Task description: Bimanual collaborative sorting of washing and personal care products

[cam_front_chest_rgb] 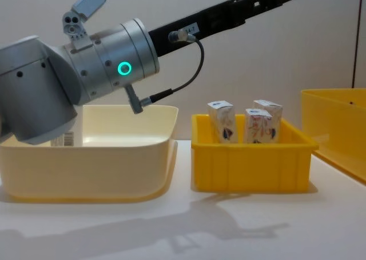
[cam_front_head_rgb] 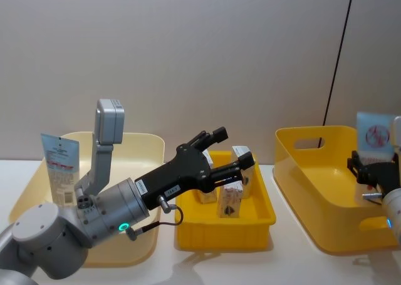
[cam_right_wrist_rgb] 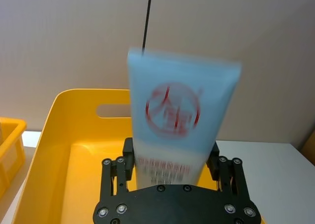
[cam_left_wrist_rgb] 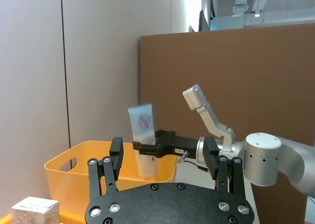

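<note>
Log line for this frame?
left gripper: open, above white cartons in small yellow tray | right gripper: shut on pale-blue squeeze tube, over large yellow bin

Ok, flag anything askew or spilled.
Nothing stands out. Cartons stand upright in the small bin under the open left gripper; one tube stands in the cream bin; the right gripper holds another tube over the large bin.

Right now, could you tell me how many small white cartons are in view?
3, all upright in the middle yellow tray: one carton at its left, two together at its right. The left gripper above the tray may hide another.
</note>
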### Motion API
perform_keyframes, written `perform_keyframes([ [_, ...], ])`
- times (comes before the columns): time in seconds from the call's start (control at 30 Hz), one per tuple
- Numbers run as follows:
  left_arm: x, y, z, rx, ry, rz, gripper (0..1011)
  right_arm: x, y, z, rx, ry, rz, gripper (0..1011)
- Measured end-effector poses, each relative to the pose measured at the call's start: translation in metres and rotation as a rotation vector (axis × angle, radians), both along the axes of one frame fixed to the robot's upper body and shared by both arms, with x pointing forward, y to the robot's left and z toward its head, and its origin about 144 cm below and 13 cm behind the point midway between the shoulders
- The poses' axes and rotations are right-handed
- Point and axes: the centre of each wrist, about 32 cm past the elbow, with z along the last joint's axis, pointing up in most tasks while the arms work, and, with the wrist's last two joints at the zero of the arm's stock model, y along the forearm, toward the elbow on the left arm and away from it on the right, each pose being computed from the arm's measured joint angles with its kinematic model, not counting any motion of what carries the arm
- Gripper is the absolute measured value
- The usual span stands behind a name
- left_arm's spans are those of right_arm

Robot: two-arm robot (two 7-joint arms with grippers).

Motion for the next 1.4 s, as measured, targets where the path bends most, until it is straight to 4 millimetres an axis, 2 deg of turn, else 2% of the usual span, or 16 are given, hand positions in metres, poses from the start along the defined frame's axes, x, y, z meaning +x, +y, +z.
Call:
perform_keyframes([
  [0.1, 0.000, 0.000, 0.000, 0.000, 0.000, 0.000, 1003, 0.000, 0.000, 0.000, 0.003, 0.001, 0.000, 919],
  [0.13, 0.000, 0.000, 0.000, 0.000, 0.000, 0.000, 1003, 0.000, 0.000, 0.000, 0.003, 0.002, 0.000, 919],
  [0.23, 0.000, 0.000, 0.000, 0.000, 0.000, 0.000, 1003, 0.000, 0.000, 0.000, 0.005, 0.004, 0.001, 1000],
  [0.93, 0.000, 0.000, 0.000, 0.000, 0.000, 0.000, 1003, 0.000, 0.001, 0.001, 0.014, -0.003, 0.010, 1001],
  [1.4, 0.000, 0.000, 0.000, 0.000, 0.000, 0.000, 1002, -0.011, -0.001, 0.006, 0.075, -0.138, 0.095, 1001],
])
